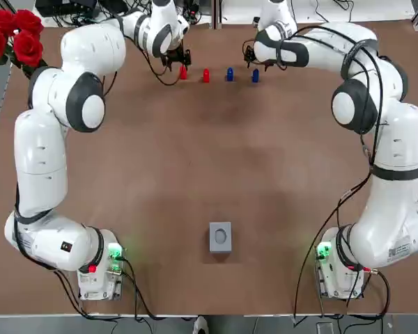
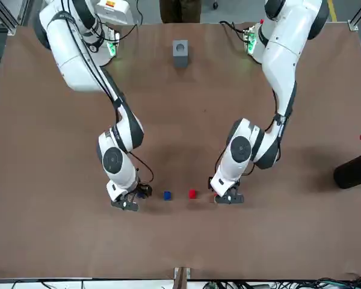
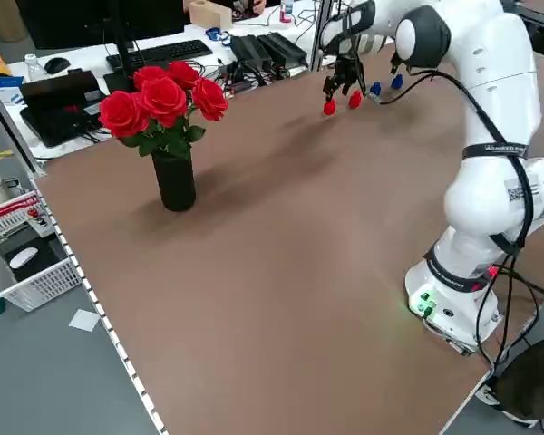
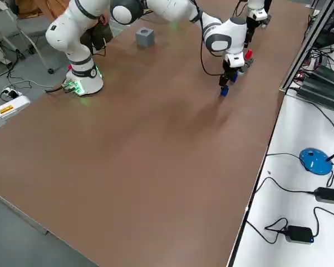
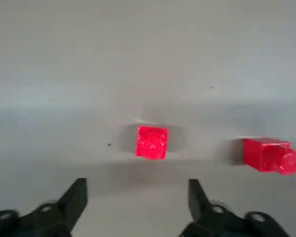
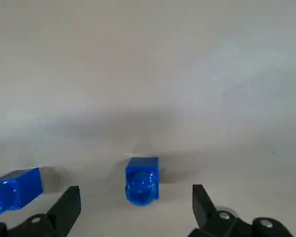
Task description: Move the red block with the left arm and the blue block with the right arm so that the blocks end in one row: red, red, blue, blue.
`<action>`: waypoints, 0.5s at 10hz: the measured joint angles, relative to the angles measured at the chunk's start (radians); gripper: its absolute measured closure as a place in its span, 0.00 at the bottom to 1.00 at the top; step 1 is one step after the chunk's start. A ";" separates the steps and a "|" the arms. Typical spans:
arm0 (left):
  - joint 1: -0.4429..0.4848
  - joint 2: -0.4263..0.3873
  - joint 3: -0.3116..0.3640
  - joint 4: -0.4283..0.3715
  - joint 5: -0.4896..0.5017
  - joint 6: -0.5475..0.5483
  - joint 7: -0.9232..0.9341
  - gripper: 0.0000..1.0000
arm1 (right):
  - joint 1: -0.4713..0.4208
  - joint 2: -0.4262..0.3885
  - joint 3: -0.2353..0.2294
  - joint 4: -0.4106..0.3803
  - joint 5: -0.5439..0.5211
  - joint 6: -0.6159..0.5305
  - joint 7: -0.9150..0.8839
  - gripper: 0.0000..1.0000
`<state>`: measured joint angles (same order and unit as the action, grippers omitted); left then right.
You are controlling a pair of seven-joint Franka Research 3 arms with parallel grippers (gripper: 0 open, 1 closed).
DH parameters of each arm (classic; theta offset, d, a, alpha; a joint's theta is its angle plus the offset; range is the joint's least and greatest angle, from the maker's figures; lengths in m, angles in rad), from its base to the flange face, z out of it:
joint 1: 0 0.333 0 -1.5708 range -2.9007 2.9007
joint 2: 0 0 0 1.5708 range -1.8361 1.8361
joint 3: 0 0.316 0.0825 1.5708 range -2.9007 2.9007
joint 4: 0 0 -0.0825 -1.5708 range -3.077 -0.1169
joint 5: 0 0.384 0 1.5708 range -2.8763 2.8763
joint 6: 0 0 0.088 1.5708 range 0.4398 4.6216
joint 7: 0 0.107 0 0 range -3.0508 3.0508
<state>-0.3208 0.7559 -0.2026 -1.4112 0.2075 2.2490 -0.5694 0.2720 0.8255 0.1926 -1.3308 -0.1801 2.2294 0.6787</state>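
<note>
Left pincer (image 5: pixel 137 186): gaping wide, holding nothing, hanging low over the far end of the tabletop (image 1: pixel 216 160), with the end red block (image 5: pixel 152 142) lying centred just ahead of the gap. Beside it, apart, the second red block (image 5: pixel 271 156) is sitting.

Right pincer (image 6: pixel 136 190): likewise gaping and empty, with the end blue block (image 6: pixel 142 179) lying inside the gap and touching neither side; the second blue block (image 6: pixel 15 190) is sitting near.

Overhead, all four are standing in one row, red, red, blue, blue, well apart from the grey block (image 1: pixel 220 236).

Handling, as judged: small hard plastic pieces, probably light, stiff and glossy, so likely slipping under a skewed pinch. Hold being advised on two flat opposite sides, low, below the round stud, centred.
</note>
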 joint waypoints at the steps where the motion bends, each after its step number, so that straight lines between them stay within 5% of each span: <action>1: 0.007 -0.059 0.000 0.004 0.000 -0.084 0.005 0.01 | -0.006 -0.037 -0.001 -0.001 0.000 -0.040 0.000 0.00; 5: 0.179 -0.338 -0.004 -0.001 -0.038 -0.345 0.188 0.01 | -0.110 -0.372 -0.012 -0.179 0.050 -0.141 -0.095 0.00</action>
<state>-0.1418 0.4177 -0.2061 -1.4123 0.1694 1.9041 -0.3813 0.1621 0.4537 0.1802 -1.5099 -0.1297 2.0885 0.5841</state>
